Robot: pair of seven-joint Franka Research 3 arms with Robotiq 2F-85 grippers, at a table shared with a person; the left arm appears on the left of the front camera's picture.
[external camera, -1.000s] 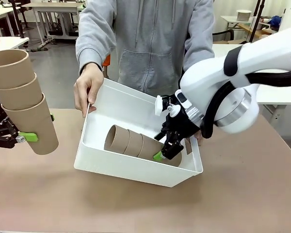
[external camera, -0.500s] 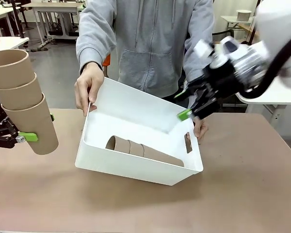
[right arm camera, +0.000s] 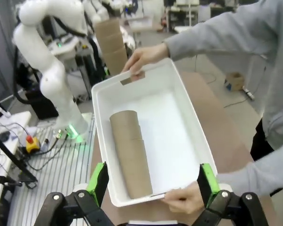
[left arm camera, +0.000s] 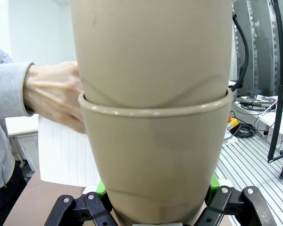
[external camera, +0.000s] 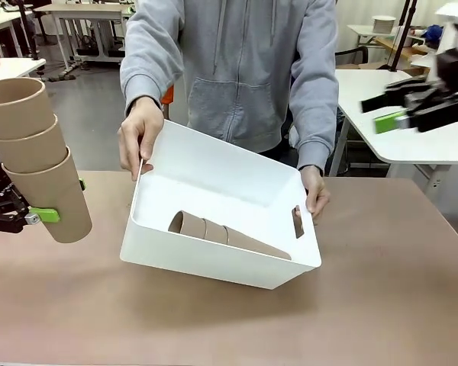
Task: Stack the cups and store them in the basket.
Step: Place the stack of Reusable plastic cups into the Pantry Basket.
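The basket (external camera: 214, 164), tilted by the person (external camera: 237, 76), holds one three-cup stack (external camera: 221, 234): half done. Your left hand (external camera: 61, 202) grasps the other stack (external camera: 34, 152) upright, well apart from it, not yet stored; your right hand (external camera: 393, 112) hangs released, empty.

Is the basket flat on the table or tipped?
Tipped: the basket is held by the person's hands with its far side raised, opening toward the robot.

Robotics lab: white worktables (external camera: 355, 88), cables (left arm camera: 240, 54), emergency-stop button (right arm camera: 30, 143) (red on yellow), slotted metal bench (left arm camera: 254, 162).
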